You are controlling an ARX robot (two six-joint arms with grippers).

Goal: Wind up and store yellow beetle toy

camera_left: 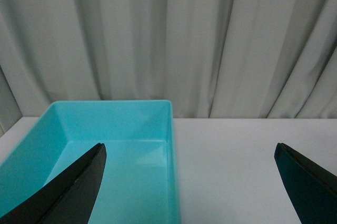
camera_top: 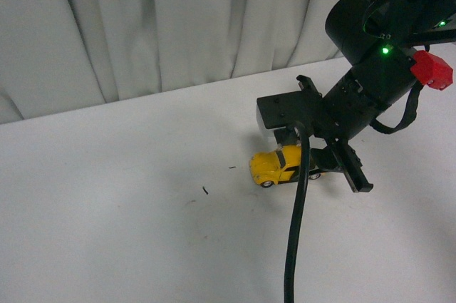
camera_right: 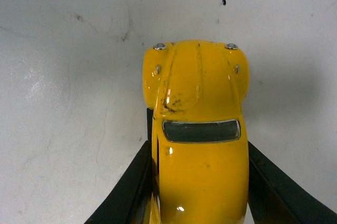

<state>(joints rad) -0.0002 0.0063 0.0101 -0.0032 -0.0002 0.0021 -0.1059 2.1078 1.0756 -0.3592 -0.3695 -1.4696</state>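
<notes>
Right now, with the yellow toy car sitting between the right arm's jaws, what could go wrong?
1. The right arm's jaws flank the toy car's smooth, rounded sides, so it could squirt out or roll on its wheels across the table.
2. The turquoise bin shows only in the left wrist view, so the carry may be long, and a loose hold could drop the car.

A white table (camera_top: 107, 246) is stretching beneath the right claw (camera_top: 313, 160), and a grey pleated curtain (camera_top: 142, 25) is hanging behind it. A short dark speck (camera_top: 205, 190) is lying on the table out beyond that claw's tips, with a fainter mark (camera_top: 232, 167) lying nearer to it. A turquoise bin (camera_left: 171, 139) is sitting open-topped just ahead of the left claw (camera_left: 189, 153), partly hidden by it, with its far wall standing near the curtain.
</notes>
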